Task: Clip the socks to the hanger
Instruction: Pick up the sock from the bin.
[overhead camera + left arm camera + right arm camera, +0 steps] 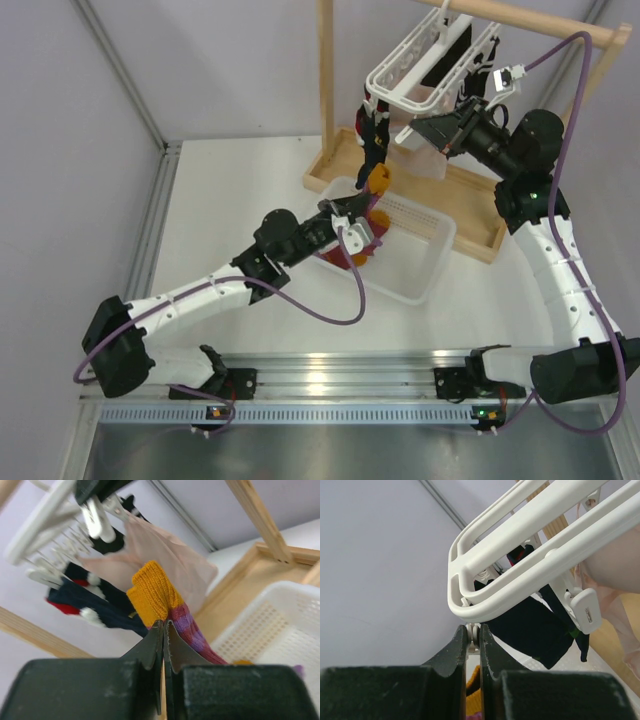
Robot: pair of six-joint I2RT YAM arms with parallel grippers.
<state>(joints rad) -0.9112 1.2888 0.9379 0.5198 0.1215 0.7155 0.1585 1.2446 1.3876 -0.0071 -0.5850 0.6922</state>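
My left gripper (164, 625) is shut on a maroon-purple sock (192, 630) and holds its orange end (155, 592) up beneath the hanger (45, 525). From above, that sock (378, 180) hangs from the left gripper (365, 200) over the basket. Navy socks (95, 605) with red and white marks hang from the hanger's pegs. My right gripper (473, 629) is shut on a white peg (474, 639) at the corner of the hanger frame (530, 545). The orange sock end (474, 690) shows just below, between the fingers. In the top view the right gripper (408, 127) sits at the hanger (420, 70).
A pale pink sheer garment (165, 555) hangs behind the sock. The white slotted basket (425, 250) stands below, with the wooden rack's base tray (470, 215) and upright post (325, 80) behind it. A purple cable (330, 300) loops off the left arm.
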